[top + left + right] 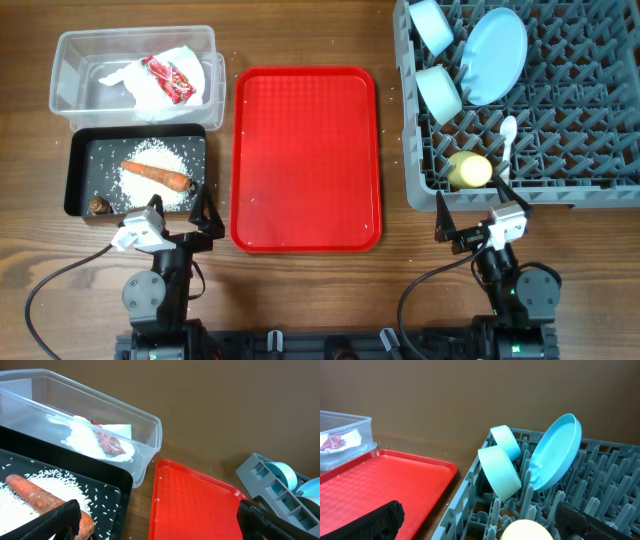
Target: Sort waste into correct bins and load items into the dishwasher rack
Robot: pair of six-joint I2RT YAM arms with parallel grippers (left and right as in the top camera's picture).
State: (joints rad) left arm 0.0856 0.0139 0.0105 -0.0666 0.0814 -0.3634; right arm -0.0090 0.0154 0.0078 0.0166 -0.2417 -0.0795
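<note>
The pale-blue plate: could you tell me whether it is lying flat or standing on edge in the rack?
Standing on edge, tilted: the pale-blue plate leans among the pegs of the dishwasher rack.

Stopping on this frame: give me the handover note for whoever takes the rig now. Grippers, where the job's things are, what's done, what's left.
Left gripper: open, empty, by the black tray's near edge.
Right gripper: open, empty, by the rack's near edge.
Clear tub: napkin, wrapper.
Black tray: carrot, rice, brown lump.
Rack: plate, two teal bowls, yellow cup, spoon.
Done: all waste binned and all items racked, as far as visible.
Left: nothing obvious. The red serving tray shows only a few pale specks, too small to identify.
</note>
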